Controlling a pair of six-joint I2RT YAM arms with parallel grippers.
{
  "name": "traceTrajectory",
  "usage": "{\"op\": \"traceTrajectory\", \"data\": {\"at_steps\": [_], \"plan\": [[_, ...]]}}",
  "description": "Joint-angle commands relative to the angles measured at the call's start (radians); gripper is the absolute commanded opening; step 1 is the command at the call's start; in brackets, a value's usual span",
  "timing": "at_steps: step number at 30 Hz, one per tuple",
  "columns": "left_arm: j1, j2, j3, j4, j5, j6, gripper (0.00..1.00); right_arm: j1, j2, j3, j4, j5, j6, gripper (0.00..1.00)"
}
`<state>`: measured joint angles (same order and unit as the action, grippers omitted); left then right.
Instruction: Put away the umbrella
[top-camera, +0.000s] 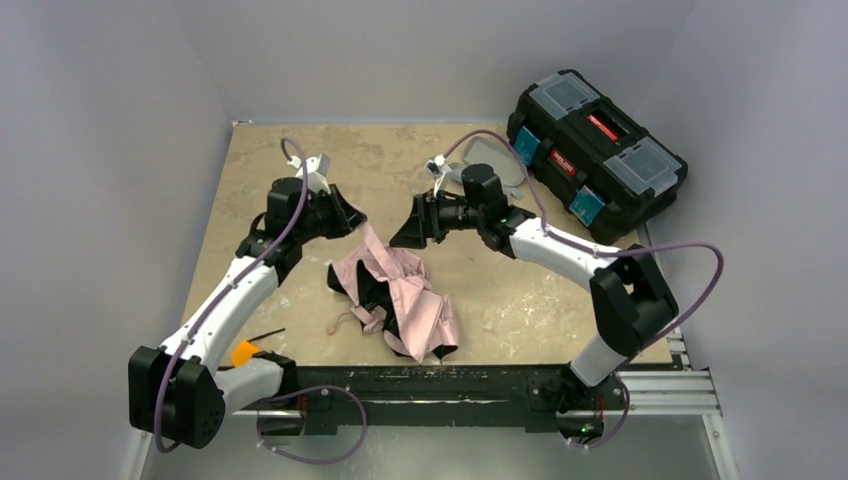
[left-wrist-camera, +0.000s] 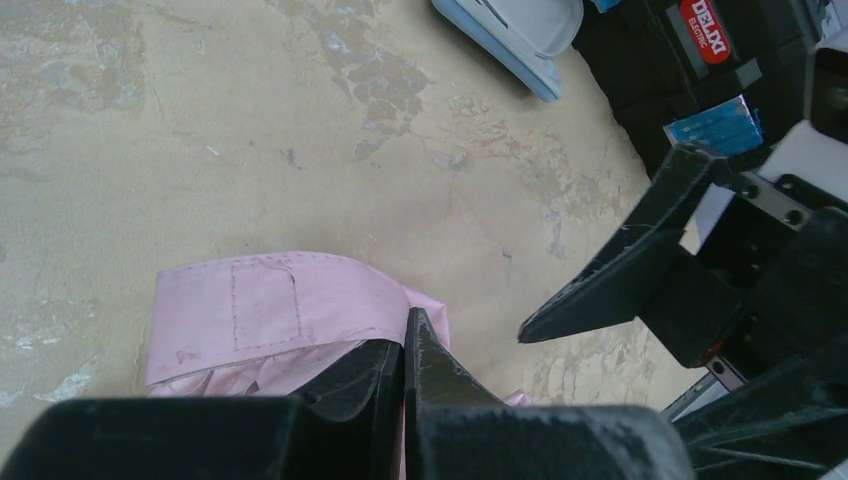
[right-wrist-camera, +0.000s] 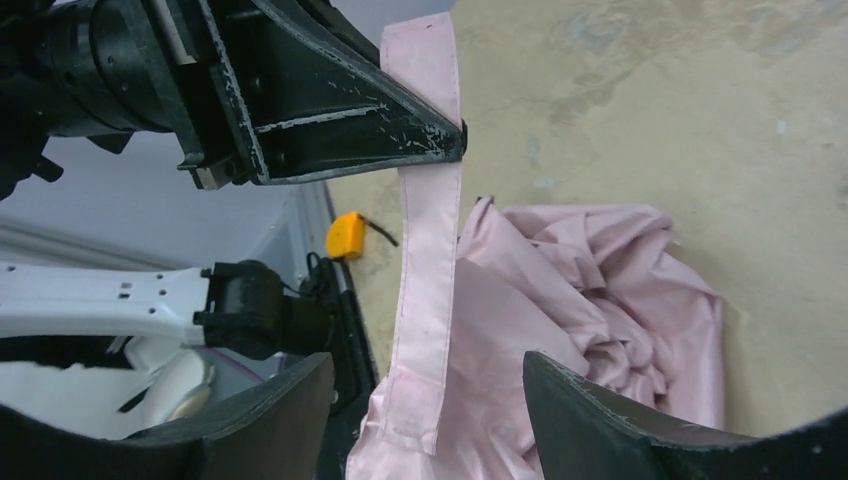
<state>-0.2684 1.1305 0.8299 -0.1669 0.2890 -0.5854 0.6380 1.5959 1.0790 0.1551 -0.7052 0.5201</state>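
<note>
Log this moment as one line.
left gripper: shut on strap | right gripper: open, facing strap | umbrella: crumpled on table

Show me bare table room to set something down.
Bare table lies between the umbrella and the right arm's base, and far left behind the left end effector. Crowded: centre, where the right end effector faces it, and far right by the toolbox.

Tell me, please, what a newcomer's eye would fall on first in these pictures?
The crumpled pink umbrella lies in the middle of the table, between the two arms. The left gripper is shut on its pink strap, which runs straight up from the pile, while the open right gripper faces that strap. A black toolbox sits at the far right corner.
</note>
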Motion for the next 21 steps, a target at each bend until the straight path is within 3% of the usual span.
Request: {"op": "traceTrajectory", "data": {"at_steps": [1,21], "plan": [[0.006,-0.039,0.041,-0.008,0.033,0.027,0.0,0.001,0.07,0.059,0.193,-0.192,0.072,0.68],[0.006,-0.069,0.043,0.006,0.065,0.024,0.0,0.046,0.253,0.11,0.405,-0.322,0.213,0.45]]}}
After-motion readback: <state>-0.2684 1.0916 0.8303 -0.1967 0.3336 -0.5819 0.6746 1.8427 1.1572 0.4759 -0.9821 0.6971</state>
